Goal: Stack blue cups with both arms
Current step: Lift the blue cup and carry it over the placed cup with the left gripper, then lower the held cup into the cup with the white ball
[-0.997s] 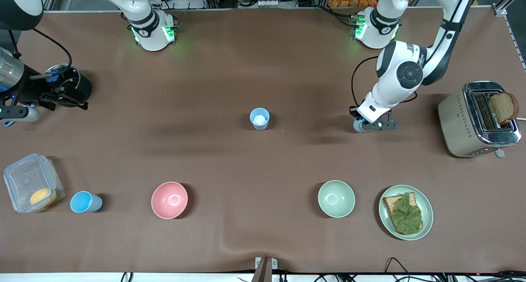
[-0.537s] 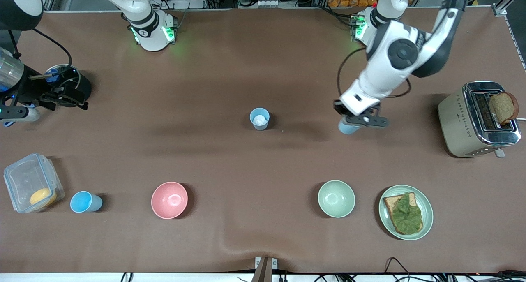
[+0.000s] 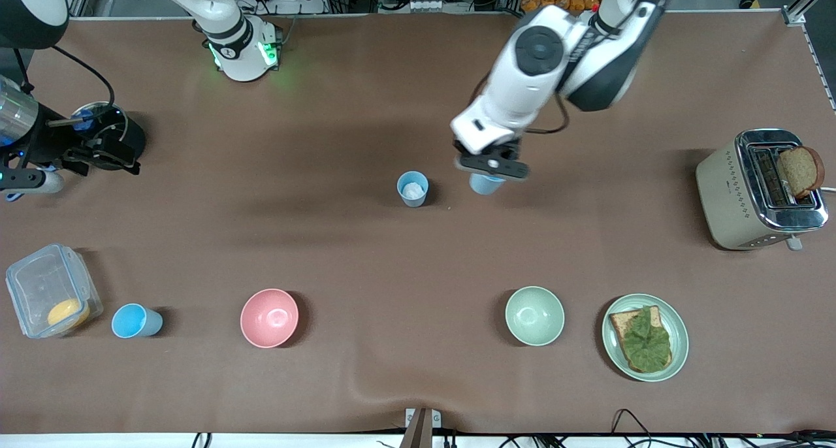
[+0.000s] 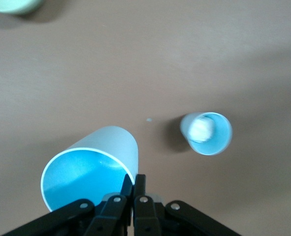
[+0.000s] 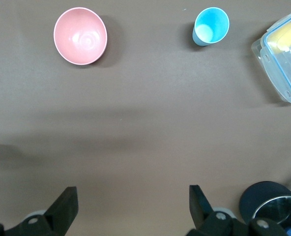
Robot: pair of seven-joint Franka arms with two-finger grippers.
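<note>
Blue cups numbered three. One (image 3: pixel 486 183) hung in my left gripper (image 3: pixel 491 167), my fingers (image 4: pixel 135 194) pinched tight on its rim with its bright inside beside them. I held it in the air over the middle of the table, just beside a second cup (image 3: pixel 413 189) that stood upright there with something white inside. The third cup (image 3: pixel 135 320) stood near the front edge toward my right arm's end, between a clear lidded box (image 3: pixel 49 291) and the single pink bowl (image 3: pixel 269 317). One pale green bowl (image 3: pixel 534 315) sat farther along that row. My right gripper (image 5: pixel 130 209) waited with its jaws spread wide and nothing between them, near a black pot (image 3: pixel 114 134).
</note>
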